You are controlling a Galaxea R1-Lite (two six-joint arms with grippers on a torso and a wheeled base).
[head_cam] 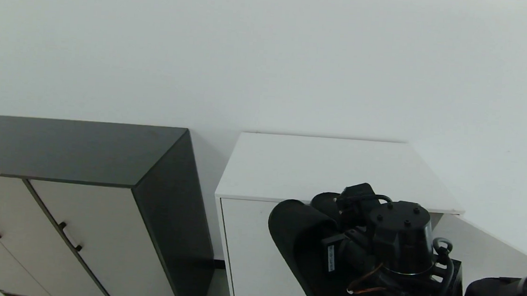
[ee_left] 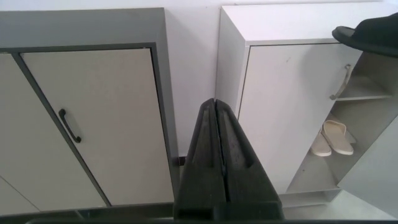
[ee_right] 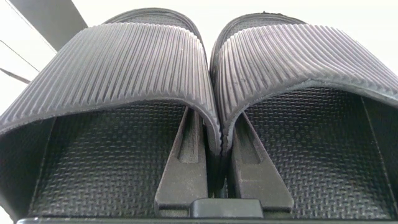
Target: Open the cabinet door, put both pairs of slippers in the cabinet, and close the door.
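Nearest, the right claw [ee_right: 216,134] is seen clamped on a pair of black slippers [ee_right: 137,68] of ribbed rubber. One finger is slid under each strap, and the two touching inner edges are pinched between them. The straps are arched and grooved across, the footbeds are finely dimpled, and the two slippers are held side by side. In the head view the black slippers [head_cam: 300,245] are held in the air in front of the white cabinet [head_cam: 337,172], near its top edge; part of the cabinet front is covered by them and by the arm. The left claw [ee_left: 214,109] is held with its fingers pressed together, pointed at the gap between the two cabinets. Beyond it the white cabinet, a plain box with a flat top, is shown open on one side. Shelves are exposed next to a door panel with a slim metal handle [ee_left: 341,81], and a pair of pale slippers [ee_left: 340,137] is laid on a lower shelf. Just beside it a dark grey cabinet [head_cam: 80,150] with beige doors and black handles is stood shut. Farthest back, a white wall [head_cam: 271,50] is seen behind both.
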